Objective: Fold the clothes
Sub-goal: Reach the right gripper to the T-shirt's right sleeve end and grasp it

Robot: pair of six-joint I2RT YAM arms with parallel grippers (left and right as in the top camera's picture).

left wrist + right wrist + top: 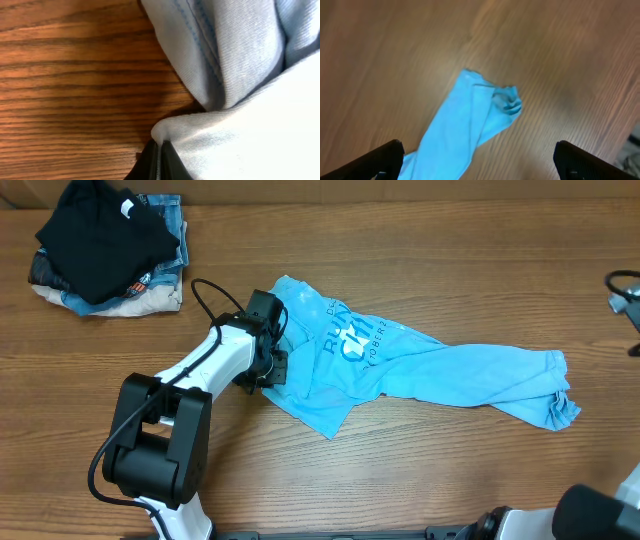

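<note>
The light sky-blue T-shirt (420,365) lies crumpled and stretched across the table, its chest lettering facing up and a bunched end at the right. My left gripper (272,350) sits at the shirt's left edge; in the left wrist view its jaws (159,150) are shut on a fold of the blue cloth (240,75). My right gripper (479,159) is open and empty, held high above the shirt's bunched right end (470,120). In the overhead view only part of the right arm shows at the bottom right corner.
A pile of folded clothes with a black garment on top (105,240) sits at the back left corner. A dark cable end (625,295) pokes in at the right edge. Bare wooden table (420,480) lies in front of the shirt.
</note>
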